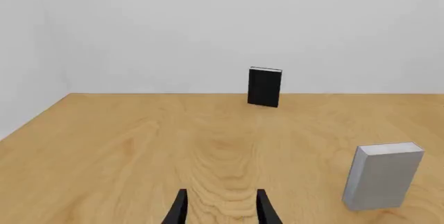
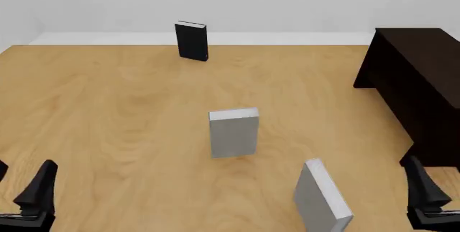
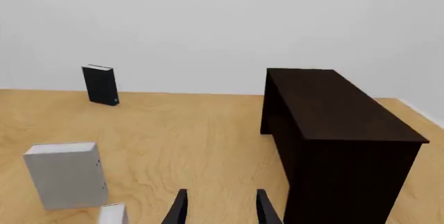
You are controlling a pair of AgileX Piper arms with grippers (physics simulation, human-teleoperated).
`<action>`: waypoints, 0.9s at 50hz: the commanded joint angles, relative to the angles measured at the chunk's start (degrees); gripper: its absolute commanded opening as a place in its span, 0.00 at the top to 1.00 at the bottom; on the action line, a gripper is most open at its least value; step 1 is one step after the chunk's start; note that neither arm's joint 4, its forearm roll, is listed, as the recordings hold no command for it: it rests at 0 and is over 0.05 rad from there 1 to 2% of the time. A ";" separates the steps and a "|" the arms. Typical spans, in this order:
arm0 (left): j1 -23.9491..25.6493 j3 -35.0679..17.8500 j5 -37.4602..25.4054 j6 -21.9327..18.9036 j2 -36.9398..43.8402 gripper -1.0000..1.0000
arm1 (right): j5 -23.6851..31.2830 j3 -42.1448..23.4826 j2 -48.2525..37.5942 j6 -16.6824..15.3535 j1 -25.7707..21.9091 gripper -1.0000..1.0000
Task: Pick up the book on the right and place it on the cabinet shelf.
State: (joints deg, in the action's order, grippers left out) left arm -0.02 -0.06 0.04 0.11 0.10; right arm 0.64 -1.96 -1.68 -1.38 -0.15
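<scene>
The book on the right is a light-grey hardcover standing upright near the table's front, turned at an angle. Only its top corner shows in the right wrist view. The dark brown cabinet stands at the right edge of the table, also large in the right wrist view. Its shelf is hidden; only the top and outer walls show. My right gripper is open at the front right, beside the cabinet and right of the book, with empty fingers. My left gripper is open and empty at the front left.
A twin grey book stands upright mid-table, seen also in the left wrist view and the right wrist view. A black book stands at the far edge, left of centre. The wooden table ends at a white wall.
</scene>
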 commanded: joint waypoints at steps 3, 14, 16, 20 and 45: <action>0.15 -0.07 0.48 0.51 0.65 0.00 | 1.73 -4.15 -2.67 0.86 -1.36 0.00; 0.77 0.01 1.27 0.46 1.71 0.00 | 9.20 -15.62 -9.05 -3.18 -4.68 0.00; 0.76 0.00 1.59 0.43 2.04 0.00 | 11.16 -18.22 -9.91 -2.90 -5.78 0.00; 0.98 -0.01 1.66 0.08 2.09 0.00 | 14.27 -23.18 -12.04 -3.58 -6.84 0.00; 1.88 -0.03 2.46 1.09 2.79 0.00 | 35.09 -51.21 -28.88 -1.00 -14.80 0.00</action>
State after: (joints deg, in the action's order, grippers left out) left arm 1.54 -0.09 2.35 0.80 2.79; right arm 28.48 -44.66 -25.06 -3.87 -12.44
